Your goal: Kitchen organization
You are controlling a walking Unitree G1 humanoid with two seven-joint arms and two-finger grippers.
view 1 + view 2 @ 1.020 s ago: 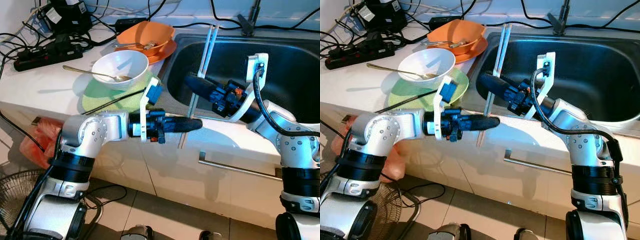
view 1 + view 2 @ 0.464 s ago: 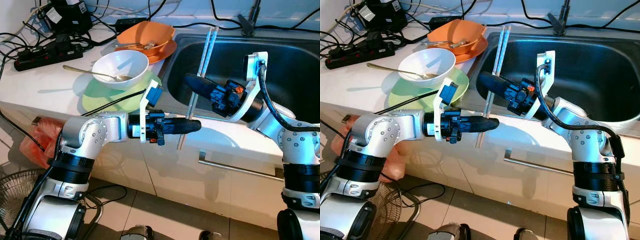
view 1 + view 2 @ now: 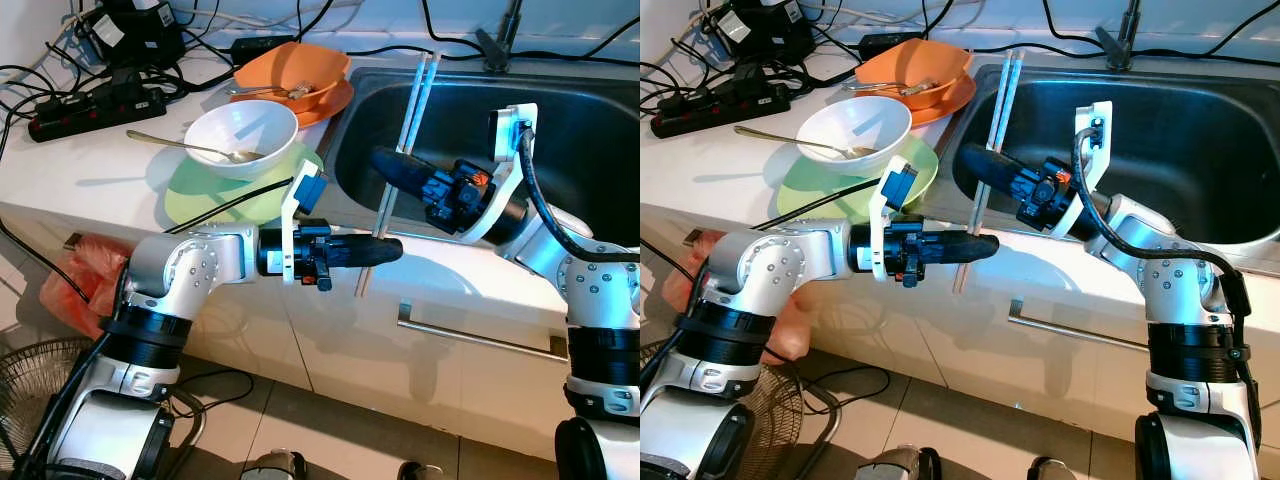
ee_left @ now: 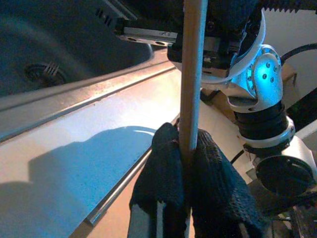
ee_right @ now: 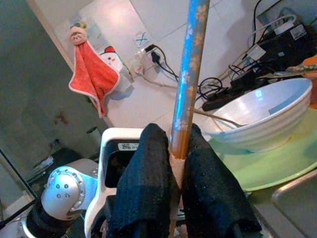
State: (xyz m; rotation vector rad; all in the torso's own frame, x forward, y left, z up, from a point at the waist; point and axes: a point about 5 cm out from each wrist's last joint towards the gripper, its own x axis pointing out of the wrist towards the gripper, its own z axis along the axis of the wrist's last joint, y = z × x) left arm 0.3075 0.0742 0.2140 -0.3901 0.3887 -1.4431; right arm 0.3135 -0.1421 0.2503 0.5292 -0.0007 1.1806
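Both grippers are clamped on chopsticks. The left gripper pinches the near end of a pair of chopsticks, which slant up and away over the sink's left rim. The right gripper grips them higher up, above the basin. Left of the sink, on the pale counter, a white bowl with a spoon sits on a green plate; farther off stands an orange bowl.
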